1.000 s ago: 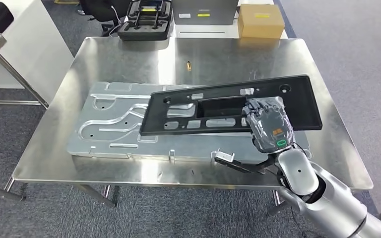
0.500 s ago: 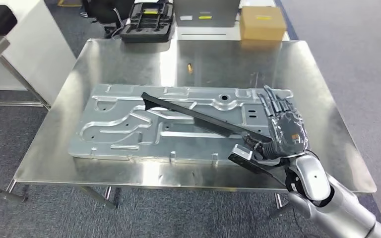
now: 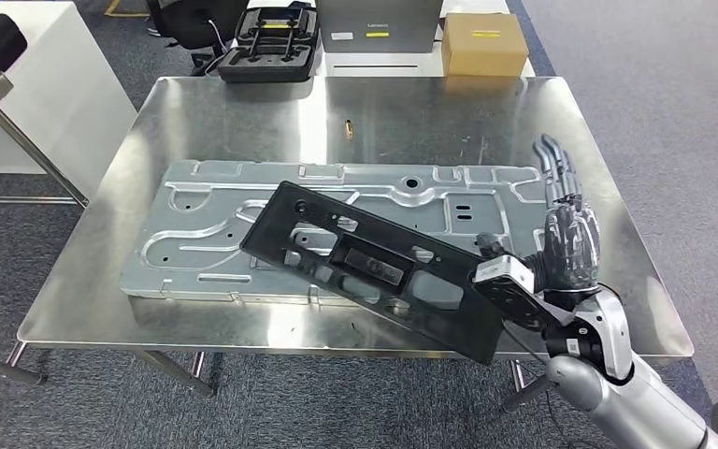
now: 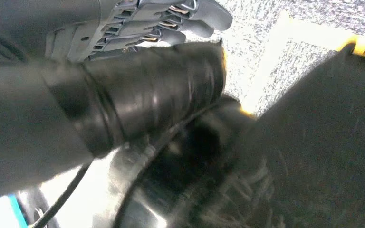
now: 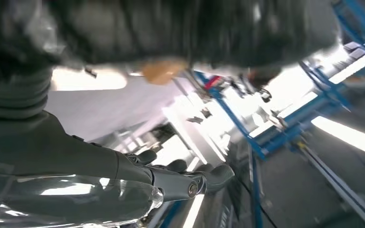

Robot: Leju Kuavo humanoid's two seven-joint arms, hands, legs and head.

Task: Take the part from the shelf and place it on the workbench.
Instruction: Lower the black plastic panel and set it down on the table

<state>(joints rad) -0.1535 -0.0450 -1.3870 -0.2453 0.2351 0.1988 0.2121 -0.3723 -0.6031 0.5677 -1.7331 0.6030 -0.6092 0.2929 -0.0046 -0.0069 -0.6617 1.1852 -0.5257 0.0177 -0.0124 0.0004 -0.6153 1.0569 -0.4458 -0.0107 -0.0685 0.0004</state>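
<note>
I see the right hand (image 3: 568,245) at the workbench (image 3: 243,112) near-right edge, fingers stretched out straight and apart, thumb side against the black part (image 3: 374,269). The part tilts across the ribbed metal plate (image 3: 206,220), its near end past the bench edge. An open black case (image 3: 271,42) and a cardboard box (image 3: 484,42) with a yellow label sit beyond; I can't read it. Left hand (image 4: 138,28): fingers open, holding nothing I can make out.
</note>
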